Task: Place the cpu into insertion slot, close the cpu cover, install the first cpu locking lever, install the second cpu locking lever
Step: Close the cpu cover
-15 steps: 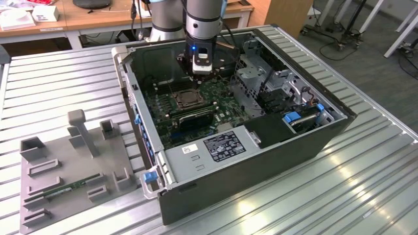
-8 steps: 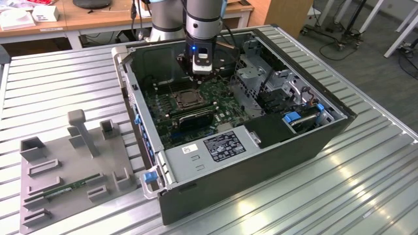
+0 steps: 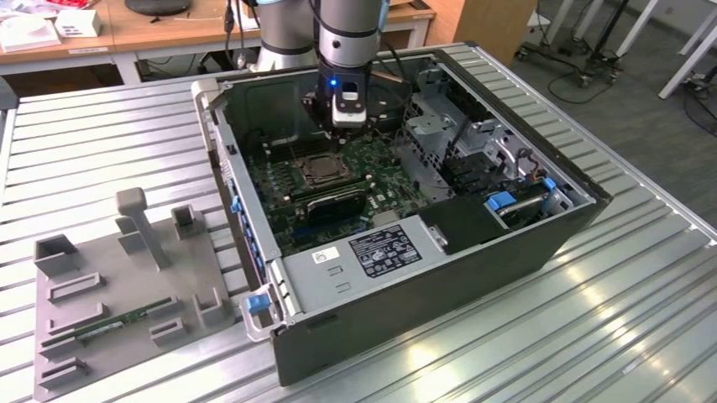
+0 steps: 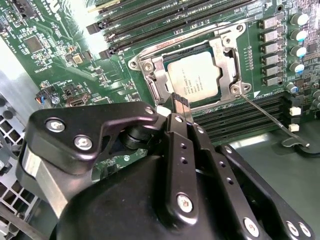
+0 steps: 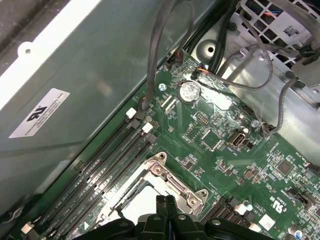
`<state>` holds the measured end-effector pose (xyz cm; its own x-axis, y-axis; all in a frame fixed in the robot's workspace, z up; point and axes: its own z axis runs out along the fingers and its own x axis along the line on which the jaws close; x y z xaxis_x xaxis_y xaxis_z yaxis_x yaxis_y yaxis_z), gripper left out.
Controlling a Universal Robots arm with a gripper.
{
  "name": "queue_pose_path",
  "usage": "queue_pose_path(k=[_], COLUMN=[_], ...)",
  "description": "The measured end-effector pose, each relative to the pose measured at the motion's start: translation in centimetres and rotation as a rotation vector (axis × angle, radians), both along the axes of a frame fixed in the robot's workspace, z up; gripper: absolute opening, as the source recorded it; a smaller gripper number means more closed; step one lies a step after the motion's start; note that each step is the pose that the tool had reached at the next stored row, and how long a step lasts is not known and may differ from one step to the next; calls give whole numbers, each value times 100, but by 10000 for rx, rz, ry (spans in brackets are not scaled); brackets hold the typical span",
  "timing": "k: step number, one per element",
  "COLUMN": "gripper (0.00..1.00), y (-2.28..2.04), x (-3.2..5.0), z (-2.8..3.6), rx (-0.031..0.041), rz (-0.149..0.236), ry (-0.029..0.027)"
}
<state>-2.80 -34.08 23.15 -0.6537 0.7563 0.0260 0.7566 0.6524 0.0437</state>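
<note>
The cpu lies flat in the insertion slot on the green motherboard. The silvery cpu cover is down around it, its window framing the chip. One thin locking lever sticks out from the socket's corner, slanting away over the memory slots. My gripper is shut with nothing in it, its tip hanging just beside the socket's edge. In the exterior view the gripper hovers inside the open computer case, a little behind the socket. In the first wrist view the fingertips sit over the socket frame.
Long black memory slots flank the socket. Case walls, a drive cage and loose cables close in around the board. A power supply lies at the case's near end. A grey fixture tray holds a green memory stick.
</note>
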Motion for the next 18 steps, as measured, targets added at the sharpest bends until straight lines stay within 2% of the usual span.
queue_pose_path(k=[15,18], gripper=[11,11], y=[0,0], x=[0,0], z=[0,0], rx=[1,0], rz=[15,154], ry=[0,1])
